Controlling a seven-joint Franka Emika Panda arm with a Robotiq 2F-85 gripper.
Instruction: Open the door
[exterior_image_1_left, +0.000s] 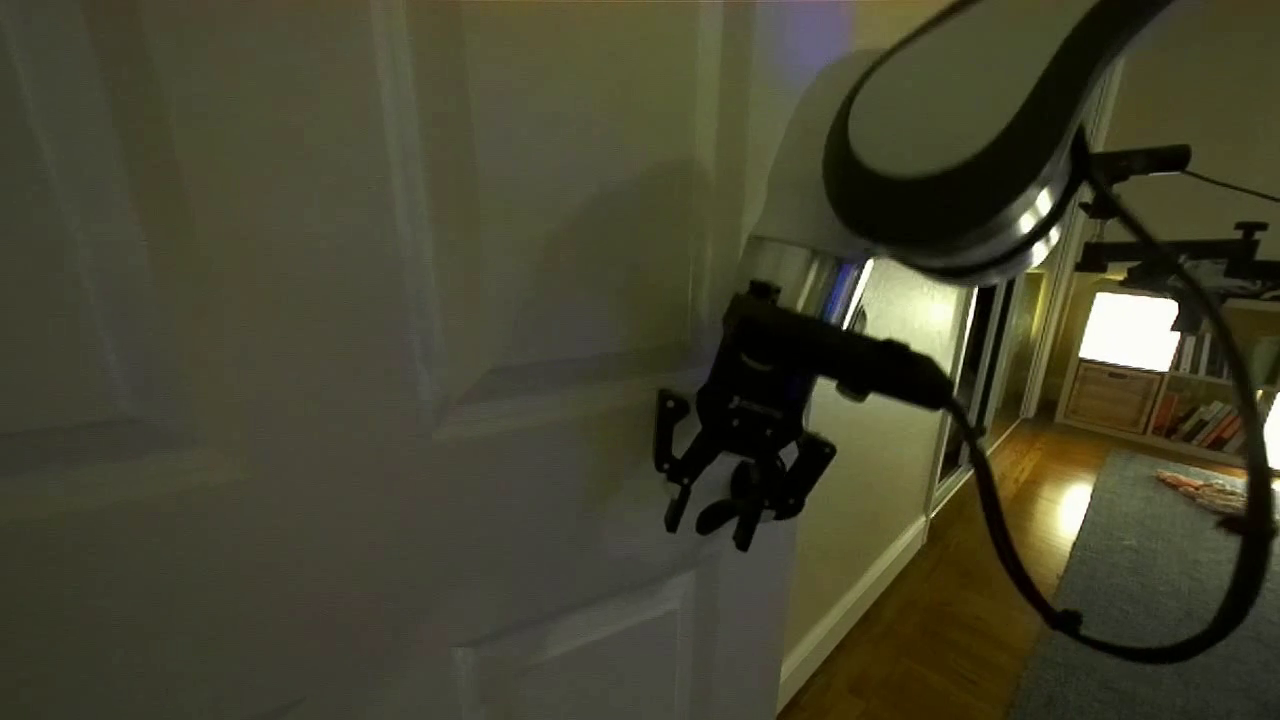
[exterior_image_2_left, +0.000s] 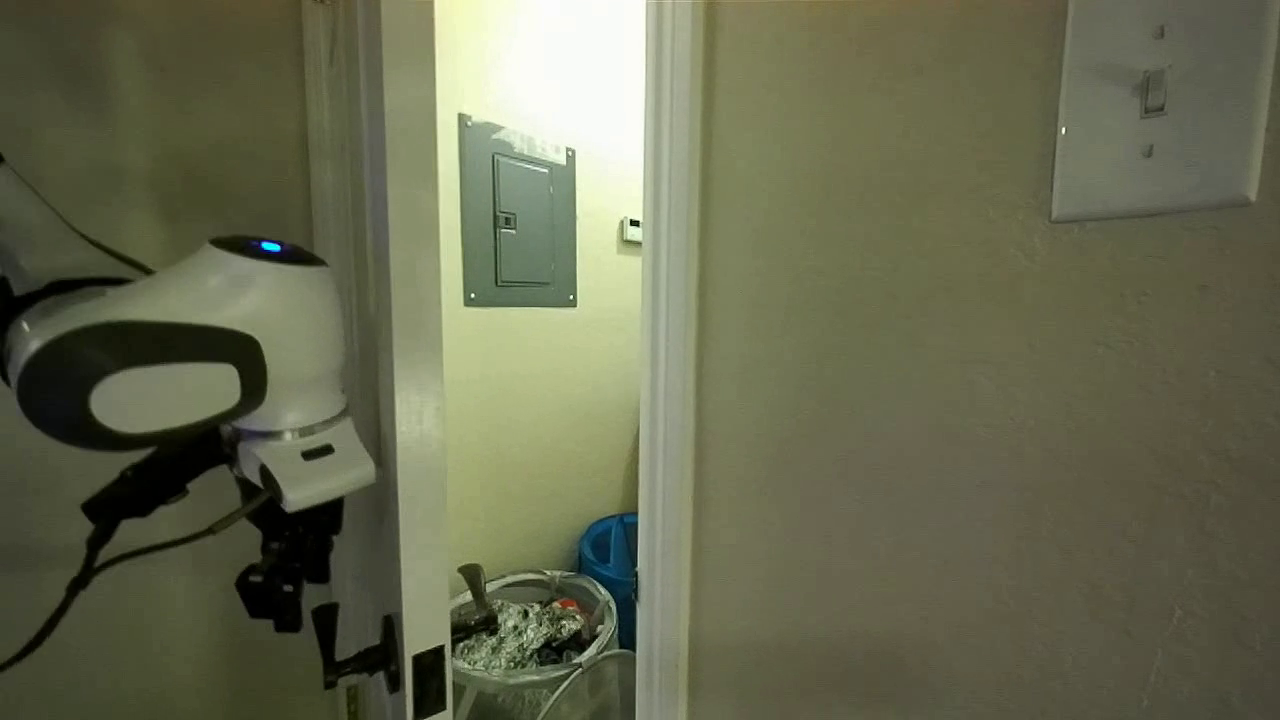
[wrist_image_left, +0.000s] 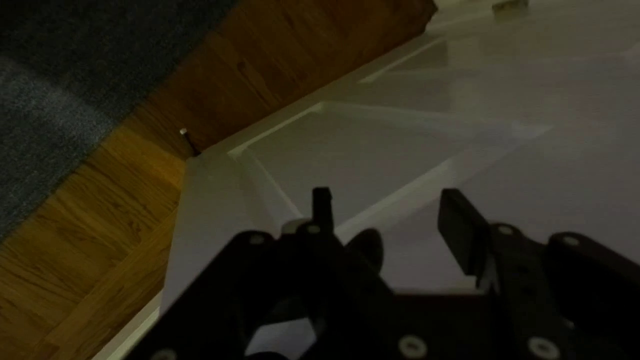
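Note:
The white panelled door (exterior_image_1_left: 580, 520) stands ajar. An exterior view shows its edge (exterior_image_2_left: 415, 350) and a gap to a lit space behind it. Its dark lever handle (exterior_image_2_left: 330, 645) sticks out from the near face; another dark lever (exterior_image_2_left: 475, 590) shows on the far face. My gripper (exterior_image_1_left: 708, 522) points down in front of the door, its fingers apart with the handle (exterior_image_1_left: 716, 516) seen between or behind them. In the wrist view the gripper (wrist_image_left: 386, 205) is open, and the handle (wrist_image_left: 371, 246) is partly hidden by the left finger. I cannot tell whether they touch.
The white door frame (exterior_image_2_left: 668, 400) and a wall with a light switch (exterior_image_2_left: 1155, 95) stand beside the gap. Behind the door are a lined bin (exterior_image_2_left: 540, 670), a blue bin (exterior_image_2_left: 610, 570) and a grey panel (exterior_image_2_left: 520, 215). A small floor peg (wrist_image_left: 189, 142) stands by the door's bottom.

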